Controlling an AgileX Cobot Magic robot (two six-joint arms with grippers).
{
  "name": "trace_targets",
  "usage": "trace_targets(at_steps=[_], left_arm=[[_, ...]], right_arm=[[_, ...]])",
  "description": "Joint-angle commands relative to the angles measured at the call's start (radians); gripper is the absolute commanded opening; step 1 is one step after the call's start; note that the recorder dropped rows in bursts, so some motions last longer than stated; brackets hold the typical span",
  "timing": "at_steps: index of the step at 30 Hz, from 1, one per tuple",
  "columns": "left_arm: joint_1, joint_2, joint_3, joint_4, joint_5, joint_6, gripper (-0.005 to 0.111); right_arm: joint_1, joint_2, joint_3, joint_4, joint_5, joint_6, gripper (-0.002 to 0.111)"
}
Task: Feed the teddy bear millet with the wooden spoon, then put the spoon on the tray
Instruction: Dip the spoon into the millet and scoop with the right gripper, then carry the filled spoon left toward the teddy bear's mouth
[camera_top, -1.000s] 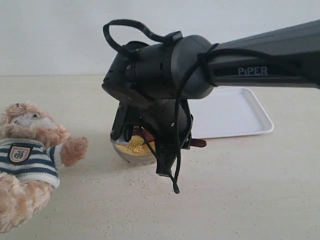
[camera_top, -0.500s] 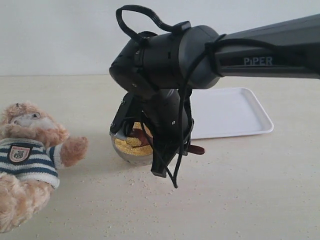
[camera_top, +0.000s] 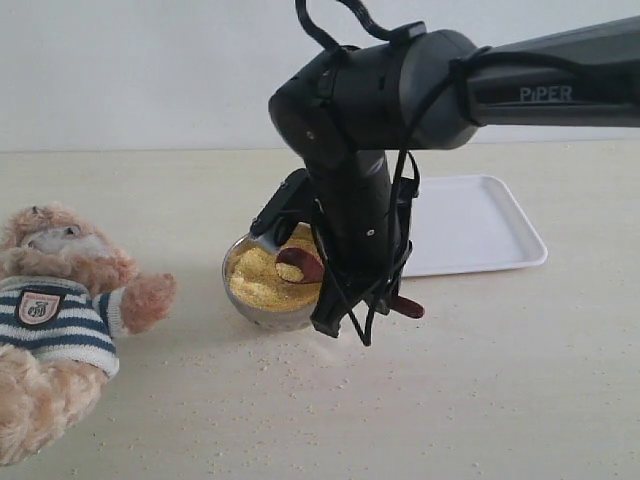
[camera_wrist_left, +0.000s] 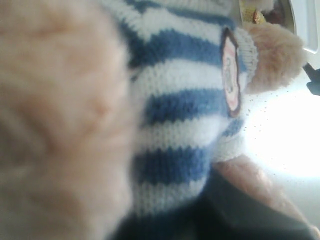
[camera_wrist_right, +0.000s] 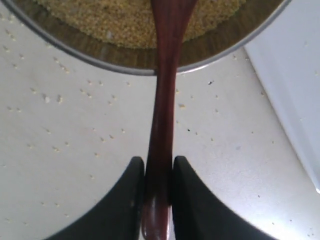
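Clamping wooden spoon (camera_wrist_right: 162, 100) handle, right pincer (camera_wrist_right: 159, 165) higher than 1 s ago; spoon head above millet (camera_top: 250, 275). Left pincer (camera_wrist_left: 220, 215): cannot tell.

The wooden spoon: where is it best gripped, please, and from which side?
The wooden spoon's thin handle near its tail, from above, one finger each side, as the right gripper does: the slim shaft suits a pinch and leaves the oval bowl free over the millet.

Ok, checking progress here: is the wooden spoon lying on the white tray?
No, the wooden spoon is held in the right gripper with its bowl over the millet, away from the tray.
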Motion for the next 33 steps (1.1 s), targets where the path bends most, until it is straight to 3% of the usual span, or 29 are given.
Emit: trace_targets(at_steps=[1, 6, 24, 29, 33], left_arm=[[0.001, -0.010, 0.003, -0.021, 0.005, 0.000, 0.008], [0.001, -0.010, 0.003, -0.021, 0.005, 0.000, 0.008], [0.001, -0.010, 0.003, -0.021, 0.005, 0.000, 0.008], [0.001, -0.010, 0.003, -0.021, 0.007, 0.000, 0.008], [0.001, -0.010, 0.003, -0.021, 0.007, 0.000, 0.008]], right_arm=[[-0.067, -0.003, -0.005, 0.115, 0.004, -0.001, 0.011], [-0.106, -0.015, -0.011, 0.265, 0.004, -0.049, 0.011], [-0.110, -0.099, -0.028, 0.322, 0.004, -0.062, 0.011], [-0.110, -0.122, -0.046, 0.261, 0.004, -0.006, 0.011], [-0.068, -0.135, -0.057, 0.334, 0.004, -0.041, 0.011]])
